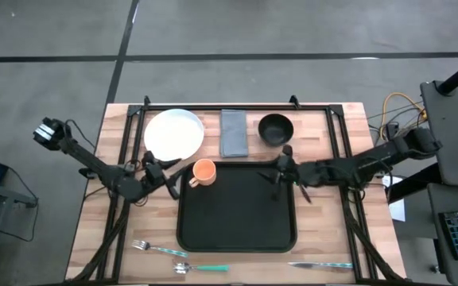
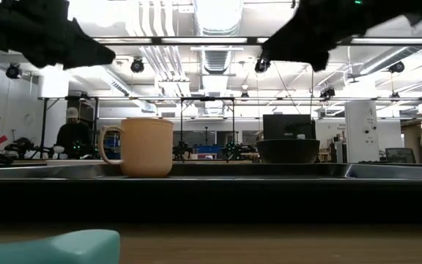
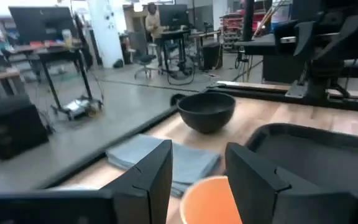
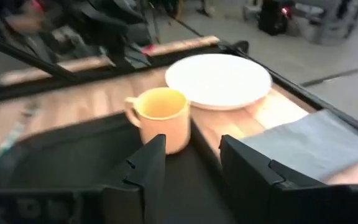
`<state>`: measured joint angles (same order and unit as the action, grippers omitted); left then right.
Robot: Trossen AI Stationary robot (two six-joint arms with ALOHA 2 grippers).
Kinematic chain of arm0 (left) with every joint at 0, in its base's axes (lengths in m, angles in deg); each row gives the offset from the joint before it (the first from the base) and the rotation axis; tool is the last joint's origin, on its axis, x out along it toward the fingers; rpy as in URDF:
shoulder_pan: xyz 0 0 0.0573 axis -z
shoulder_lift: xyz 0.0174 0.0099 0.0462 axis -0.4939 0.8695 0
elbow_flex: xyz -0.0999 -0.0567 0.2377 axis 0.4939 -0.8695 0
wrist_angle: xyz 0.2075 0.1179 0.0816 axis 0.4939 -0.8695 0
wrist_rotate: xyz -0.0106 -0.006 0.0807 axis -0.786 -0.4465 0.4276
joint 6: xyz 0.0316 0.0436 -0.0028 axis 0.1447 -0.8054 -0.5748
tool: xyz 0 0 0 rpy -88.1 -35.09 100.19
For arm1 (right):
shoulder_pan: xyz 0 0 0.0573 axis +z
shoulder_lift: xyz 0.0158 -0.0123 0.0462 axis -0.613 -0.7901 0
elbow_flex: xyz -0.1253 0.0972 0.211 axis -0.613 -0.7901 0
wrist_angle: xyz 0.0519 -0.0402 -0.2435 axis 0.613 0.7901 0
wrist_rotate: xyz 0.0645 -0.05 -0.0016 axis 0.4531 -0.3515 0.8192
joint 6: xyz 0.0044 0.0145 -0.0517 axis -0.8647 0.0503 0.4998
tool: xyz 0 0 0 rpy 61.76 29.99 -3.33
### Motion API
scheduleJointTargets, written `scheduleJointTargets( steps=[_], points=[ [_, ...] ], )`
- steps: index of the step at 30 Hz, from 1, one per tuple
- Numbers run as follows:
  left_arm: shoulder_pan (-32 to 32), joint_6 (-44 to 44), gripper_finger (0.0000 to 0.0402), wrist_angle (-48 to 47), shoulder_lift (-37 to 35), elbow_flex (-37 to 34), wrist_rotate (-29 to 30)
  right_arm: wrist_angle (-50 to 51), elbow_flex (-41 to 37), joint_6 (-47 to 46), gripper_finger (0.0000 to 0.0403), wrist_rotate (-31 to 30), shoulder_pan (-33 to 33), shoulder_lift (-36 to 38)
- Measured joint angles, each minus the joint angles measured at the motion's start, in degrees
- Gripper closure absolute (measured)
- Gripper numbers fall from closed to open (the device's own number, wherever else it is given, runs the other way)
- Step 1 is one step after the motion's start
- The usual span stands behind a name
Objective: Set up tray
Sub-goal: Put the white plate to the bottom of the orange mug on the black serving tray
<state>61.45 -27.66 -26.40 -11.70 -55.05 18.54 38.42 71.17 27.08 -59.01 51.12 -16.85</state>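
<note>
The large black tray [image 1: 237, 218] lies in the middle of the table. An orange mug [image 1: 203, 172] stands upright in its far-left corner, handle toward the table's left. My left gripper [image 1: 173, 181] hovers just left of the mug, open. In the left wrist view the left gripper [image 3: 199, 152] has the mug's rim [image 3: 207, 199] low between its fingers, and no touch shows. My right gripper [image 1: 279, 168] is open over the tray's far-right edge. In the right wrist view the right gripper [image 4: 192, 142] faces the mug [image 4: 163, 118].
A white plate [image 1: 174, 133], a folded grey napkin [image 1: 233, 132] and a black bowl [image 1: 276, 129] sit in a row beyond the tray's far edge. A fork [image 1: 153, 248], a spoon [image 1: 201, 268] and a knife [image 1: 320, 264] lie along the table's near edge.
</note>
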Motion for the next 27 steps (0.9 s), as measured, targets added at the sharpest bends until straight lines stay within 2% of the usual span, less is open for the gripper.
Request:
scheduleJointTargets(
  steps=[2,5,8,10,13,16,21,24,27],
  points=[
    [-0.78,-3.42,0.0272,-1.33,-0.94,0.58,2.28,3.18,3.24,2.32,0.0248,0.07,-0.71,-0.73],
    [-2.9,-9.34,0.0272,-2.45,-1.69,1.36,6.7,2.88,5.5,4.64,0.0236,0.09,-0.61,-0.99],
    [-5.64,-14.74,0.0272,-2.62,-2.27,1.95,7.54,2.95,6.04,5.15,0.0227,0.16,-0.57,-0.97],
    [-6.97,-16.75,0.0272,-5.09,-2.76,2.33,6.12,2.99,5.74,4.35,0.0222,1.26,-0.51,-0.97],
    [-8.62,-14.84,0.0272,-12.99,-3.33,2.86,3.43,3.1,4.75,2.99,0.0216,4.1,-0.43,-1.18],
    [-10.4,-8.77,0.0272,-23.22,-4.04,3.52,2.4,3.4,3.82,2.43,0.0214,6.19,-0.28,-1.59],
    [-17.2,-2.44,0.0272,-35.4,-4.21,10.18,-4.43,3.25,2.75,1.85,0.0213,7.56,0.24,-2.31],
    [-23.83,0.8,0.0271,-44.52,-3.46,17.92,-10.7,2.93,2.21,0.13,0.0213,7.65,0.6,-2.52],
    [-33.39,6.01,0.0271,-55.92,-1.3,27.73,-18.75,2.93,1.32,-0.65,0.0213,7.45,0.84,-2.56]
  ],
)
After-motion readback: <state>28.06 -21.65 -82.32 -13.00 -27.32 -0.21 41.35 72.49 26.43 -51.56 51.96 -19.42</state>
